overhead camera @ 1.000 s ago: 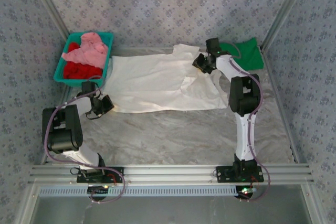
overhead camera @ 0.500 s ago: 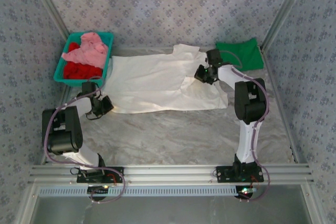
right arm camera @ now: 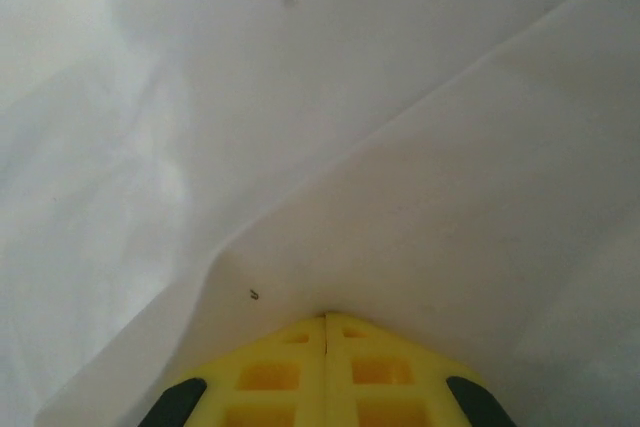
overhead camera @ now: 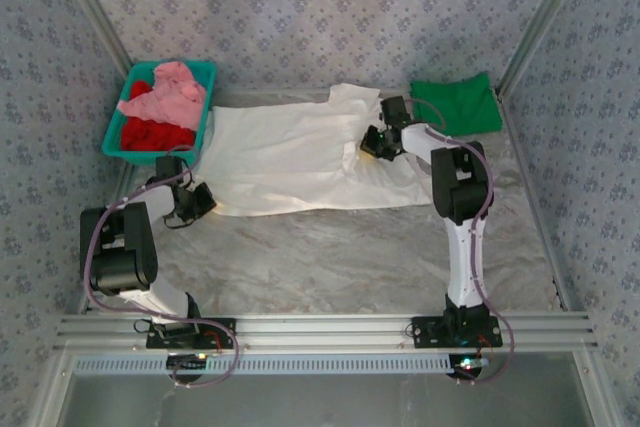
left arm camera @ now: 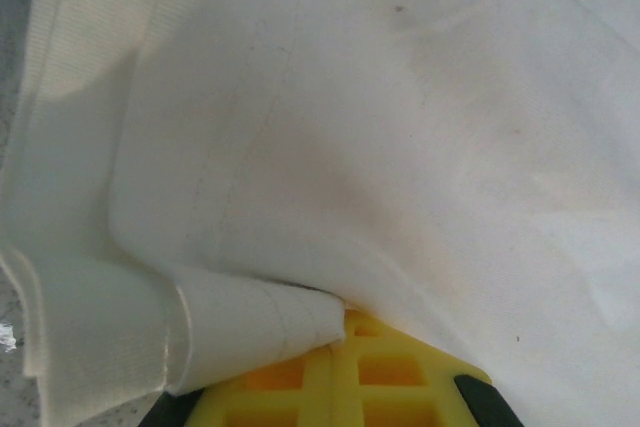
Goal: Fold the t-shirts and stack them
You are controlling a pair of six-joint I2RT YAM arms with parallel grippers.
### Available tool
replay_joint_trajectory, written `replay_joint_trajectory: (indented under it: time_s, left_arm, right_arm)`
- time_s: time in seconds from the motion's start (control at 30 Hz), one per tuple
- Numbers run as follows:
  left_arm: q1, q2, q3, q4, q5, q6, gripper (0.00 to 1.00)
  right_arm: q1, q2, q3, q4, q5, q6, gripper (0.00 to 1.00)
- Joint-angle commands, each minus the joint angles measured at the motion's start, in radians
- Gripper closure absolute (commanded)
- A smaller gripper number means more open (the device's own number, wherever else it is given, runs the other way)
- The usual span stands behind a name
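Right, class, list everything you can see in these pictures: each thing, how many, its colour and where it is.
cream-white t-shirt: one, cream-white, spread across the far half of the table
green t-shirt: one, green, folded at the far right corner
basket: one, teal, far left corner
pink t-shirt: one, pink, heaped on top in the basket
red t-shirt: one heap, red, in the basket beneath the pink one
table: one, marbled grey, bare near the arms
left gripper: one, yellow fingers, shut on the cream-white t-shirt's left edge
right gripper: one, yellow fingers, shut on the cream-white t-shirt near its right end
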Motion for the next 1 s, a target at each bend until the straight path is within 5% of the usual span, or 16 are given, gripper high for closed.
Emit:
replay_joint_trajectory:
  time_s: [0.0, 0.23, 0.8, 0.97]
  left_arm:
    - [0.004, -0.01, -0.016, -0.051, -0.013, 0.004, 1.0]
    - [0.009, -0.029, -0.02, -0.056, -0.027, 0.001, 1.0]
    - [0.024, -0.115, -0.127, -0.068, -0.003, -0.039, 1.0]
    - [0.011, -0.074, -0.058, -0.069, 0.027, -0.029, 0.85]
  right_arm:
    - [0.017, 0.05, 0.07, -0.008, 0.0, -0.006, 1.0]
    - [0.017, 0.027, 0.054, -0.025, 0.029, 0.047, 1.0]
    - [-0.153, -0.149, -0.361, 0.156, 0.126, 0.127, 1.0]
    - [-0.142, -0.176, -0.331, 0.138, 0.084, 0.089, 0.98]
